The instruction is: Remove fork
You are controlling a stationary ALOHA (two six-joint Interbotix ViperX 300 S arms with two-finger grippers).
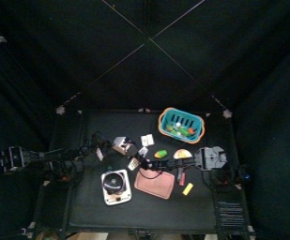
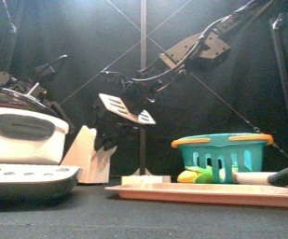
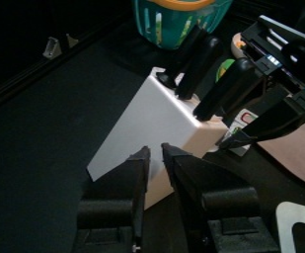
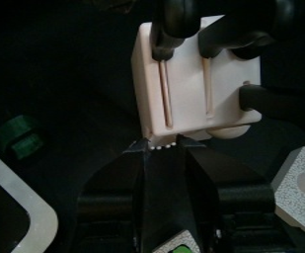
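Observation:
A white knife block (image 1: 119,143) with dark handles stands mid-table; it also shows in the front view (image 2: 91,155). My right gripper (image 4: 152,168) reaches across from the right and is shut on a thin fork (image 4: 155,146). The fork's pale tines point at the block's (image 4: 194,94) slotted face, just clear of it. In the front view this gripper (image 2: 131,97) hangs above and right of the block, with a pale flat piece (image 2: 129,109) under it. My left gripper (image 3: 156,158) rests on the left side, jaws nearly together and empty, facing the block (image 3: 148,119).
A teal basket (image 1: 181,122) with fruit stands at the back right. A pink board (image 1: 160,184) lies in front, with a yellow piece (image 1: 188,188) beside it. A white cooker (image 1: 115,186) sits front left, large in the front view (image 2: 21,140).

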